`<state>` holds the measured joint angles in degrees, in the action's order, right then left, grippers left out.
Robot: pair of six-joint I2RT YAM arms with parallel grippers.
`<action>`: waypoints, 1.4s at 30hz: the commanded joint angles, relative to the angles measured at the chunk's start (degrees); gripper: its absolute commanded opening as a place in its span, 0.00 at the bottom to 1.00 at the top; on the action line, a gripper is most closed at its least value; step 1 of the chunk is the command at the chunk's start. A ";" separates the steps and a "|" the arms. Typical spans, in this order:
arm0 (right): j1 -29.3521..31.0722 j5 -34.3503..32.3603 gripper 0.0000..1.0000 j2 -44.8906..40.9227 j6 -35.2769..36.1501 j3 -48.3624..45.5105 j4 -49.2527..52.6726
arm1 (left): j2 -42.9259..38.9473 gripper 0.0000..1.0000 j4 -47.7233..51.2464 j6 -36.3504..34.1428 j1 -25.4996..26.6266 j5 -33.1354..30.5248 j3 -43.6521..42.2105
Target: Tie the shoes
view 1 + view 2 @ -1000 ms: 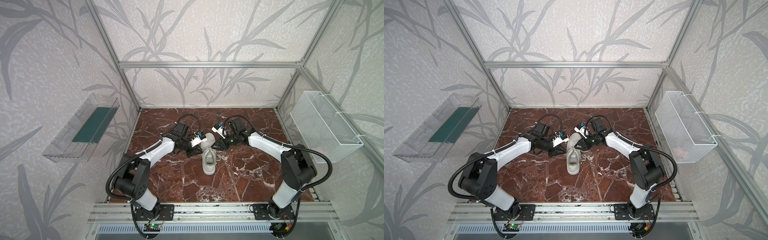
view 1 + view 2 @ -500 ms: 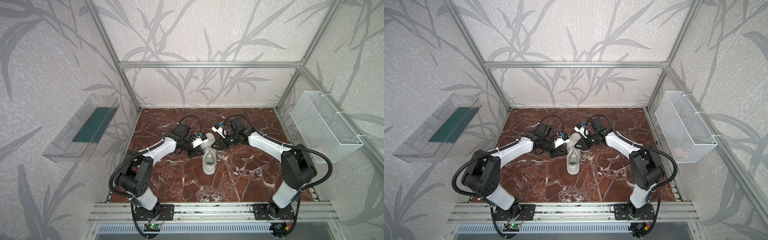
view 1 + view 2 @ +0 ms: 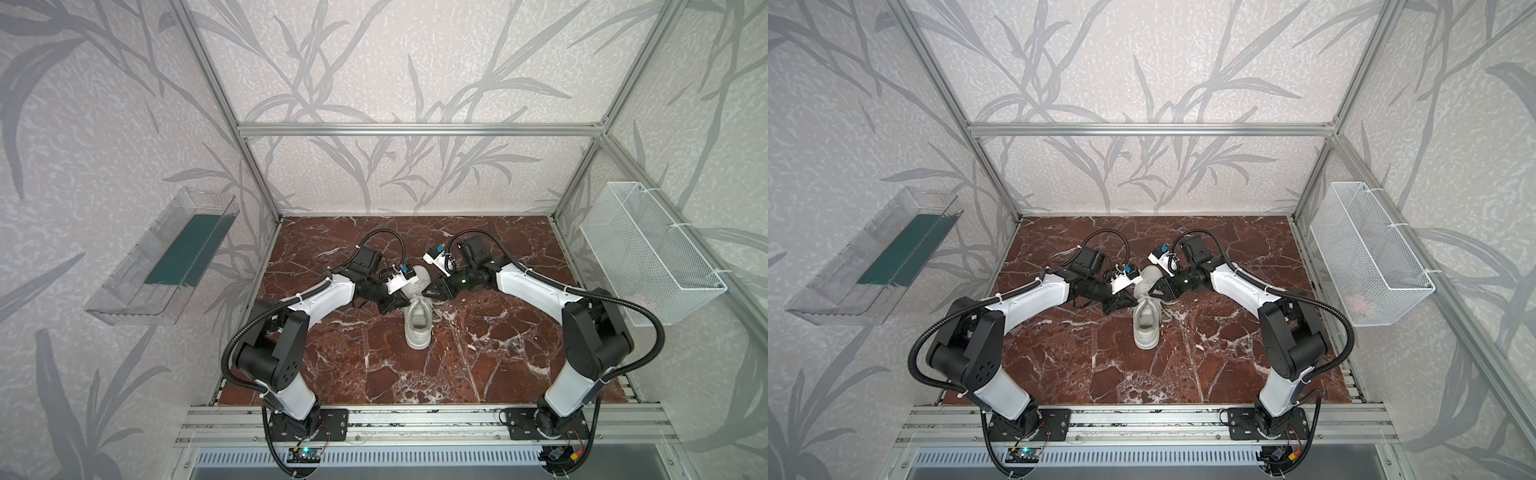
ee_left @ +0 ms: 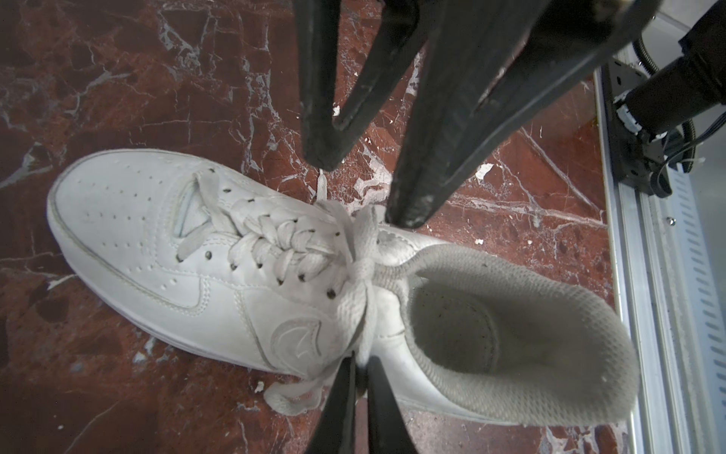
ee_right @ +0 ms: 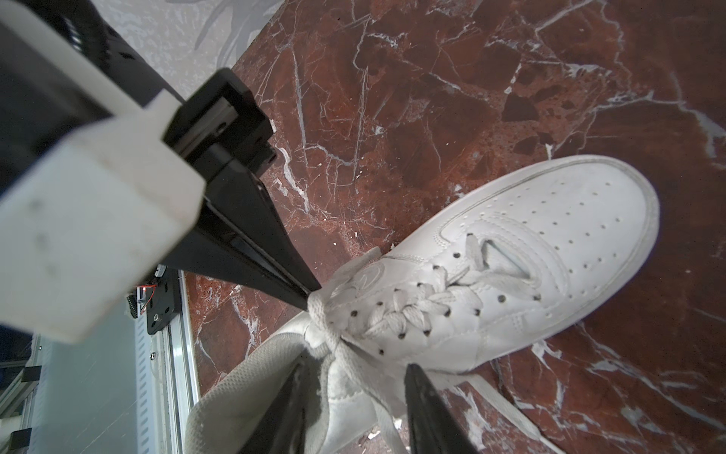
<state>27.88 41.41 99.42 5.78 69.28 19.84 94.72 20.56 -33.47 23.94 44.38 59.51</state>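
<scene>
Red marble tabletop (image 3: 498, 353), veined white, carries 1 white sneaker (image 3: 417, 328) at its middle, between the 2 arms, toe pointing away from their bases. We judge the knot half made: the flat off-white laces (image 4: 361, 251) cross above the top eyelets, with no finished bow. Our left gripper (image 4: 361, 363) is pinched on a lace strand beside the collar. Our right gripper (image 5: 355, 364) stands apart, straddling the opposite strand. Next it should close there, then both pull outward. Its leather looks clean, with a perforated toe and grey lining.
</scene>
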 commanded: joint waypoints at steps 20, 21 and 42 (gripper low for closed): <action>3.59 -9.13 0.41 2.44 -2.35 3.02 -0.60 | -3.03 0.00 3.82 -0.83 0.28 -0.70 0.77; 3.71 -9.15 0.41 2.51 -2.30 3.10 -0.62 | -3.09 0.00 3.85 -0.82 0.24 -0.70 0.70; 4.01 -13.63 0.41 2.62 -2.88 1.92 -0.41 | -4.19 0.00 9.18 -2.30 -0.29 -2.62 1.90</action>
<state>31.99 30.00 101.80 3.01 71.18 19.49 92.58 25.30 -34.11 23.90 42.30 59.92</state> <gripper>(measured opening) 0.414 0.047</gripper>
